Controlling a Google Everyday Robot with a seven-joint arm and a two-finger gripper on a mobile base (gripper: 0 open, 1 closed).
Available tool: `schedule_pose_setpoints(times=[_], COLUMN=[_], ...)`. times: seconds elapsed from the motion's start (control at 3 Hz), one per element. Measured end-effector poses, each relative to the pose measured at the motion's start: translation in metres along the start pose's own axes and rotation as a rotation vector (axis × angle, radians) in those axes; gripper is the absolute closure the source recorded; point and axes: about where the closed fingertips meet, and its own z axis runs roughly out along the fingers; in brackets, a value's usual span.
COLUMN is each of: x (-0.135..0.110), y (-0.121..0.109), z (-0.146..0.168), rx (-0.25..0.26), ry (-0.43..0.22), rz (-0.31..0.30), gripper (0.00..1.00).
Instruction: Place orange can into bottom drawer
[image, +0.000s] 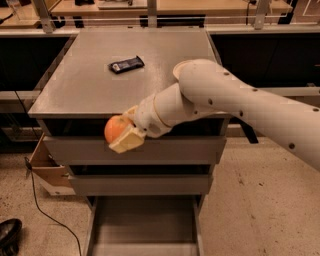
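The orange can (115, 128), a round orange ball, is held in my gripper (122, 134), which is shut on it. The gripper hangs in front of the cabinet's top drawer front, past the counter's front edge and left of centre. The bottom drawer (145, 220) is pulled open below, a wide shallow grey tray with nothing visible in it. The can is well above the drawer and slightly left of its middle. My white arm (225, 100) reaches in from the right across the counter's front right corner.
A dark flat snack bar (126, 64) lies on the grey countertop (100, 85). A white bowl's rim (181, 66) shows behind my arm. A cardboard box (47, 167) stands on the floor left of the cabinet, with a black cable (47, 212) and a dark shoe (9, 234).
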Motion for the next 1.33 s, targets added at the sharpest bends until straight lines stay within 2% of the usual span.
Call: schedule_pose_setpoints(times=[0.67, 1.0, 1.33], x=[0.098, 0.098, 0.118], y=[0.054, 0.054, 0.055], z=[0.015, 0.015, 0.031], rx=[-0.11, -0.11, -0.127], ry=[0.151, 0.151, 0.163], rz=[0.03, 0.03, 0.043], gripper=[1.0, 1.0, 1.0])
